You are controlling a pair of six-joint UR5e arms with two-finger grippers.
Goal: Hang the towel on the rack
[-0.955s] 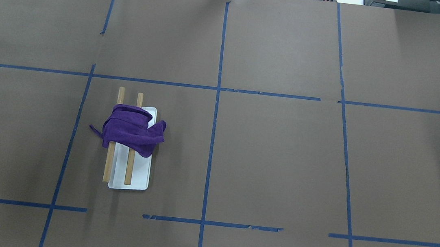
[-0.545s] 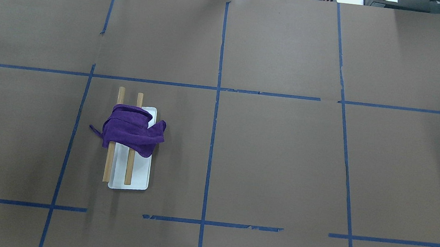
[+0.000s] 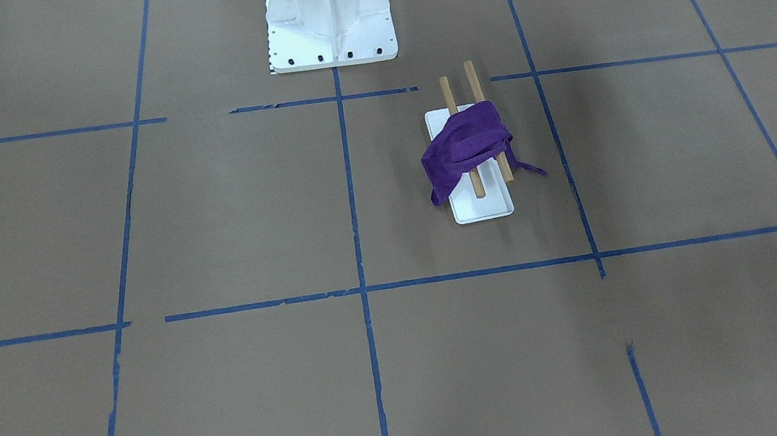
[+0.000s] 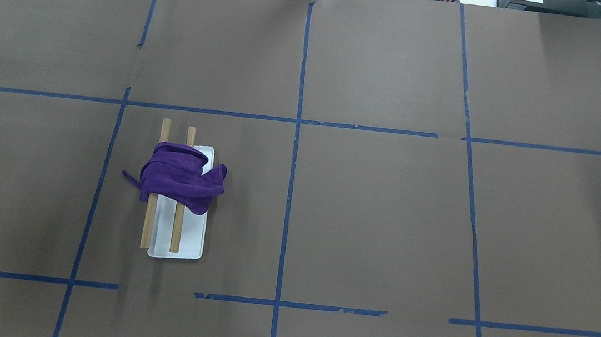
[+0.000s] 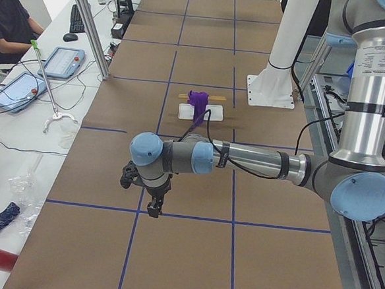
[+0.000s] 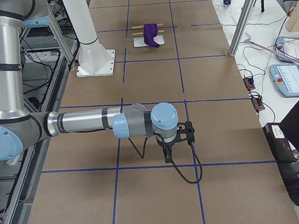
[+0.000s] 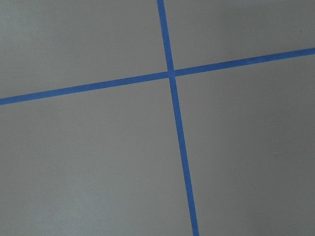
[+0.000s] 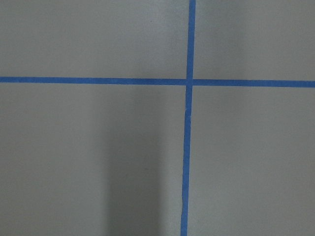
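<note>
A purple towel lies bunched over the two wooden dowels of the rack, above its small white tray base, on the table's left half. In the front-facing view the towel drapes across both dowels of the rack. My left gripper shows only in the exterior left view, far from the rack; I cannot tell whether it is open or shut. My right gripper shows only in the exterior right view, far from the towel; I cannot tell its state either.
The white metal pedestal stands at the robot's side of the table. Blue tape lines cross the brown paper cover. Both wrist views show only paper and tape crossings. Operator tablets lie beyond the far edge.
</note>
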